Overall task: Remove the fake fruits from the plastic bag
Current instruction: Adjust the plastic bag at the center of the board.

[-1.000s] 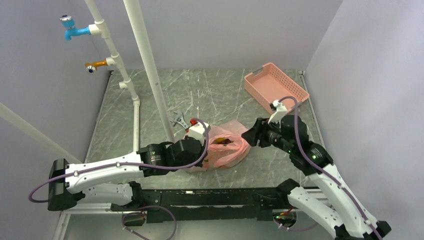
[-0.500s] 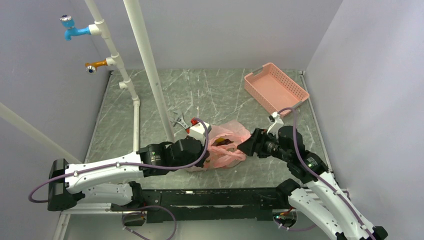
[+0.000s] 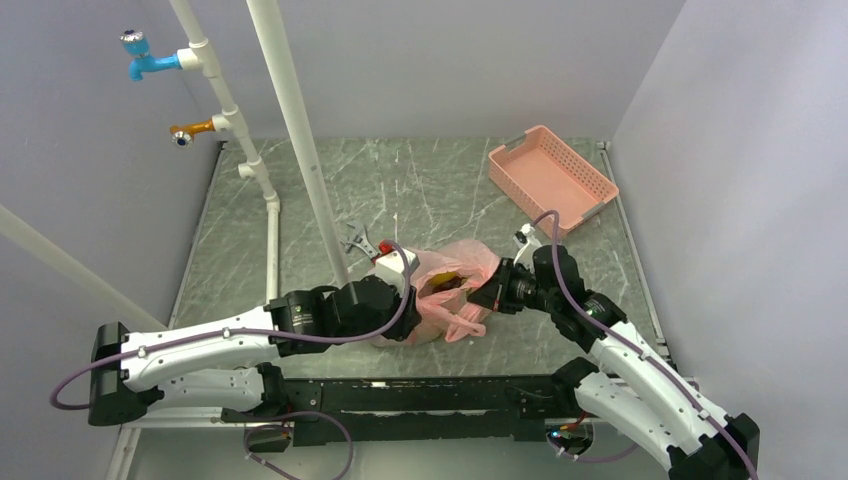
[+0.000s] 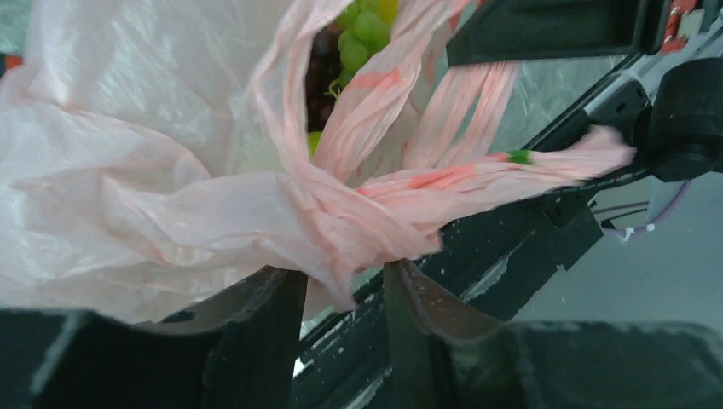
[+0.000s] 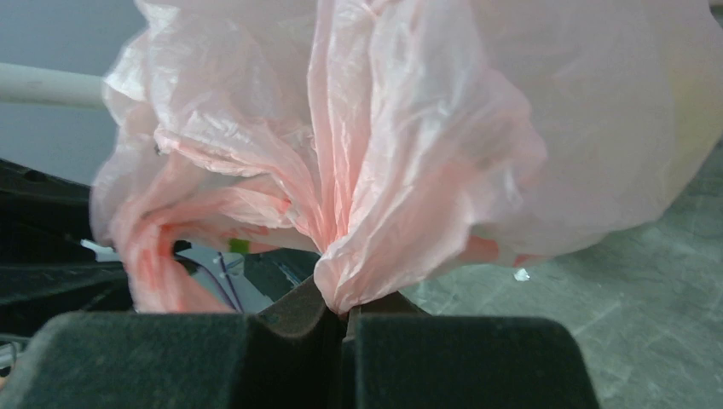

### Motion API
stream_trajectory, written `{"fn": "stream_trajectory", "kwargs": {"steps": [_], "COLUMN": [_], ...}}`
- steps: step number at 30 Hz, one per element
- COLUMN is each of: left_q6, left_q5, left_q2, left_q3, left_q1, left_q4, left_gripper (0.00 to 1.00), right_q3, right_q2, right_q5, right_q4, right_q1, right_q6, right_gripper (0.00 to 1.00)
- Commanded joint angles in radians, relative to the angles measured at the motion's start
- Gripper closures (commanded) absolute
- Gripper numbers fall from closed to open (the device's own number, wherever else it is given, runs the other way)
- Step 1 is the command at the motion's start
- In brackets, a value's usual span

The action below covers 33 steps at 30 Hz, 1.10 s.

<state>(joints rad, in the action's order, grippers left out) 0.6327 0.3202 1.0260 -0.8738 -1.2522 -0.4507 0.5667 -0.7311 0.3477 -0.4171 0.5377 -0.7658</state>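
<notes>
The pink plastic bag [image 3: 455, 292] lies crumpled at the table's front middle, between my two grippers. Through its mouth the fake fruits show: a light green grape bunch [image 4: 362, 25] and a dark grape bunch [image 4: 322, 64], seen as a dark patch [image 3: 447, 283] from above. My left gripper [image 4: 345, 285] is at the bag's left side [image 3: 412, 303]; its jaws stand apart, with a gathered fold of bag [image 4: 341, 230] hanging loose between them. My right gripper [image 5: 344, 308] is at the bag's right edge [image 3: 490, 297], shut on a pinch of bag film [image 5: 375, 213].
A rigid pink slotted basket [image 3: 550, 175] sits at the back right. A white upright pipe [image 3: 300, 140] stands left of the bag, with a red-handled wrench [image 3: 358, 243] at its foot. The black rail [image 3: 420, 395] runs along the near edge.
My right gripper has moved left to the bag's right edge and shut on the film. The left gripper's jaws have parted, releasing the fold that they pinched.
</notes>
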Motion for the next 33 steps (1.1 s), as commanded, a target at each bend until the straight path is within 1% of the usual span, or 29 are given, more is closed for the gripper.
{"fn": "stream_trajectory", "kwargs": {"steps": [1,3,4,7,10,11,12,13,15,18,22,26,30,33], "left_q6": [-0.068,-0.116,-0.141,-0.214,-0.301,-0.328,-0.349,-0.348,-0.296,-0.226,-0.124,-0.006,0.127,0.167], "left_q5": [-0.083,-0.109,-0.114,-0.105,-0.064,-0.040,-0.016,0.018,0.095,0.178,0.223,0.327,0.459,0.484], "left_q2": [0.015,0.014,0.017,0.054,0.157,0.196,0.240,0.281,0.365,0.442,0.477,0.518,0.587,0.603], "left_q3": [-0.086,-0.125,-0.147,-0.241,-0.366,-0.409,-0.456,-0.516,-0.606,-0.673,-0.681,-0.696,-0.760,-0.765], "left_q1": [0.000,-0.005,-0.007,-0.019,-0.056,-0.077,-0.095,-0.110,-0.119,-0.143,-0.166,-0.202,-0.228,-0.229], "left_q4": [-0.065,-0.072,-0.077,-0.117,-0.195,-0.228,-0.261,-0.301,-0.419,-0.499,-0.530,-0.614,-0.819,-0.914], "left_gripper": [0.50,0.41,0.38,0.33,0.31,0.29,0.25,0.24,0.23,0.21,0.17,0.17,0.17,0.12], "right_q3": [0.081,0.108,0.124,0.147,0.146,0.147,0.150,0.153,0.157,0.156,0.154,0.151,0.145,0.151], "right_q2": [0.000,-0.008,-0.014,-0.020,-0.014,-0.018,-0.022,-0.027,-0.032,-0.027,-0.022,-0.021,-0.014,-0.006], "right_q5": [0.041,0.056,0.060,0.067,0.068,0.070,0.071,0.074,0.078,0.071,0.057,0.047,0.032,0.011], "right_q4": [0.106,0.099,0.085,0.074,0.085,0.085,0.082,0.081,0.085,0.090,0.081,0.065,0.050,0.026], "right_q1": [0.002,0.002,0.002,0.003,0.003,0.002,0.001,0.003,0.002,0.002,0.002,0.001,0.002,0.002], "right_q6": [0.012,0.028,0.034,0.037,0.030,0.028,0.028,0.027,0.025,0.022,0.025,0.037,0.046,0.062], "right_gripper": [1.00,1.00,1.00,1.00,1.00,1.00,1.00,1.00,1.00,1.00,1.00,1.00,1.00,1.00]}}
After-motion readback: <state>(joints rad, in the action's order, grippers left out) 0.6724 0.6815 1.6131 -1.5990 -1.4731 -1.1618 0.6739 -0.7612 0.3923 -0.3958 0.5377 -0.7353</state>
